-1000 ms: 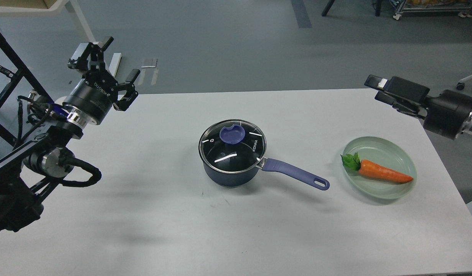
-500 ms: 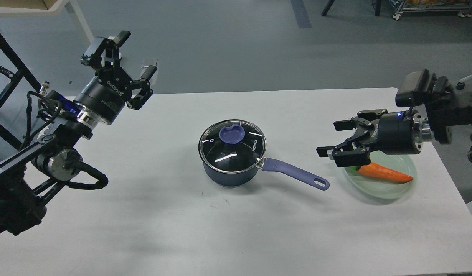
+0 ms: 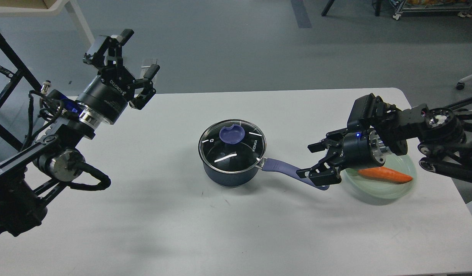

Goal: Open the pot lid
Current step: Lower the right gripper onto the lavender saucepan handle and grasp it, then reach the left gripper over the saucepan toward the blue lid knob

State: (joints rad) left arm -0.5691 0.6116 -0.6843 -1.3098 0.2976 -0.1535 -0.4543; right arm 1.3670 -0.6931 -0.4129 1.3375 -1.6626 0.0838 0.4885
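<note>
While the pot (image 3: 231,174) sits mid-frame on the table (image 3: 151,222) with the lid (image 3: 232,146) seated on it, its handle (image 3: 284,168) runs out toward the lower right, long axis slanting slightly down. The right gripper (image 3: 312,161) hangs spread at the handle's far end, one finger (image 3: 316,175) overlapping the tip and hiding the plate (image 3: 385,189) and carrot (image 3: 385,174) in part, well right of the lid. White "KONKA" reads on the lid's right side and "ROBOTIQ" on the left gripper (image 3: 138,57), which is splayed in the upper left of the frame, well apart from the pot.
</note>
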